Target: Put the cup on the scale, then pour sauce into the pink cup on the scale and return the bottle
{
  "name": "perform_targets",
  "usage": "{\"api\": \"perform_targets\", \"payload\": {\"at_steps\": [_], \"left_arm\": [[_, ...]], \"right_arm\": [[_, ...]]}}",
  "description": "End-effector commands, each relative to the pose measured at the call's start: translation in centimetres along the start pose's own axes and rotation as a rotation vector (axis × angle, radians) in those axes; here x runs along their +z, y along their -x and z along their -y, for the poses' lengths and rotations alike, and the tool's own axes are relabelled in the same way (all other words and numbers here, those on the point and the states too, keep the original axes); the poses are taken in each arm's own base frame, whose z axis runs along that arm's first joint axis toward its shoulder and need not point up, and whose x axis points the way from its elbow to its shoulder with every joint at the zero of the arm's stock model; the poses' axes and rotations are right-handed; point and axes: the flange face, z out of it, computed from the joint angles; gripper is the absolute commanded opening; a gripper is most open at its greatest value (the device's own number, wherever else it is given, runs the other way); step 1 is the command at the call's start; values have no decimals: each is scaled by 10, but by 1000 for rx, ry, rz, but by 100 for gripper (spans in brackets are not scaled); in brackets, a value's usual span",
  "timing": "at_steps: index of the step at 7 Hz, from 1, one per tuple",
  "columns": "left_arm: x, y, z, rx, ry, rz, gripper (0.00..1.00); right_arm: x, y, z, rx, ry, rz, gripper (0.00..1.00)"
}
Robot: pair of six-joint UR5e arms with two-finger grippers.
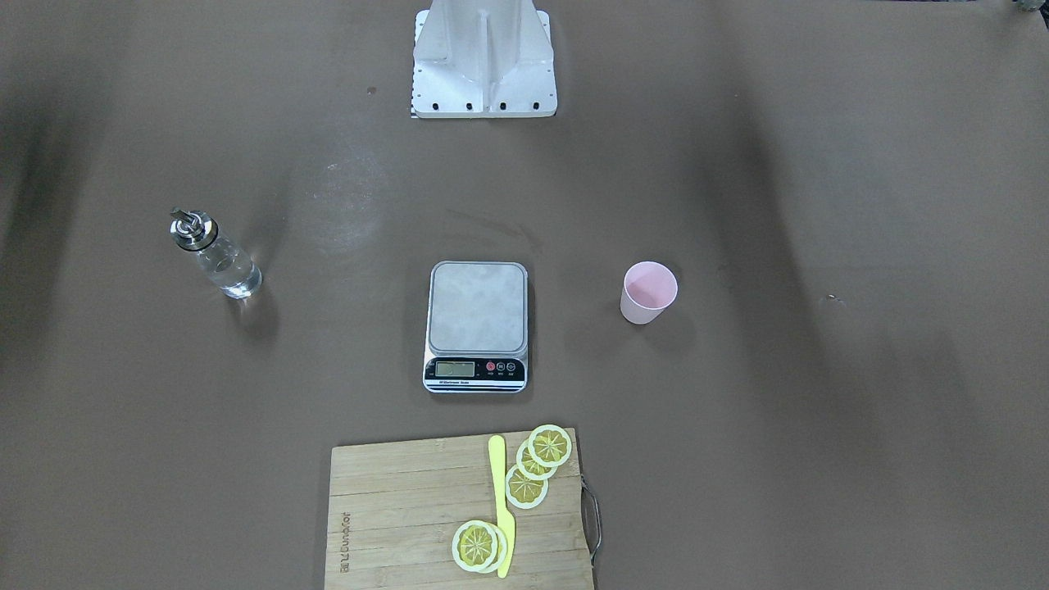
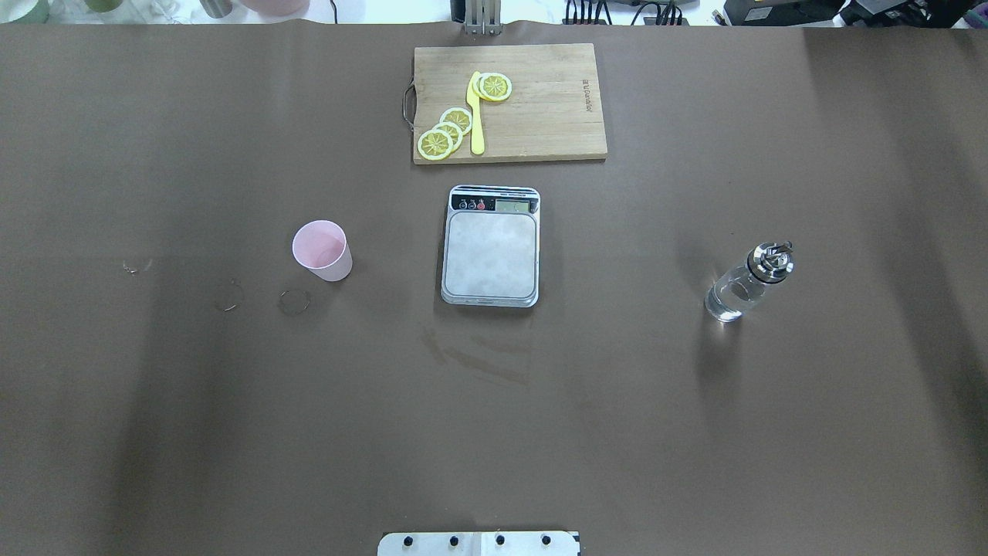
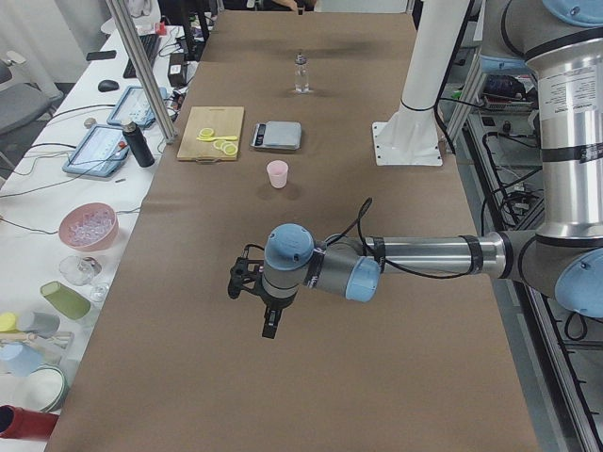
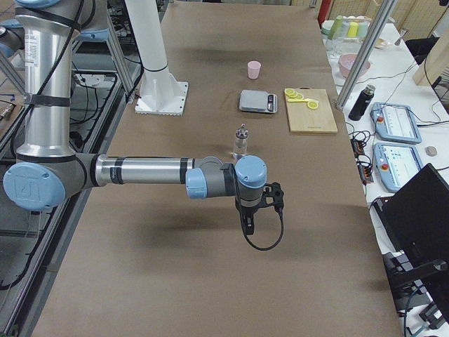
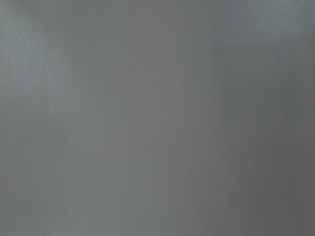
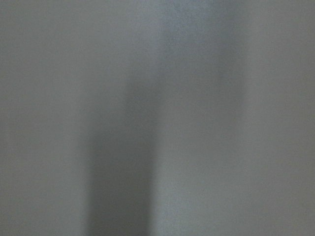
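Observation:
The pale pink cup stands upright and empty on the brown table, on my left side, apart from the scale. The scale lies at the table's middle with a bare steel platform. The clear glass bottle with metal spout stands upright on my right side, holding clear sauce. My left gripper hangs over bare table far from the cup. My right gripper hangs past the bottle. I cannot tell whether either is open or shut. Both wrist views show only blurred grey.
A wooden cutting board with lemon slices and a yellow knife lies beyond the scale. The robot's white base stands at the near edge. A side table with tablets and bowls runs along the far side.

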Motion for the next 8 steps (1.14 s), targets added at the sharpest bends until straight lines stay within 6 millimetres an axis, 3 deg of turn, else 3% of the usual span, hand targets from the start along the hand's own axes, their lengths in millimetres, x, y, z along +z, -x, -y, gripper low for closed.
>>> {"api": "perform_targets", "payload": {"at_steps": [1, 2, 3, 4, 6, 8], "left_arm": [[-7, -16, 22, 11, -10, -4, 99], [-7, -55, 49, -43, 15, -13, 99], [-7, -107, 81, -103, 5, 18, 99], [-12, -153, 90, -214, -21, 23, 99], [7, -317, 98, -265, 10, -78, 100], [38, -456, 100, -329, 15, -118, 99]], "right_arm": [[0, 0, 1, -4, -4, 0, 100], [-1, 1, 1, -6, -6, 0, 100], [-1, 1, 0, -2, -4, 0, 100], [-1, 1, 0, 1, -4, 2, 100], [1, 2, 0, 4, 0, 2, 100], [1, 3, 0, 3, 0, 2, 100]]}}
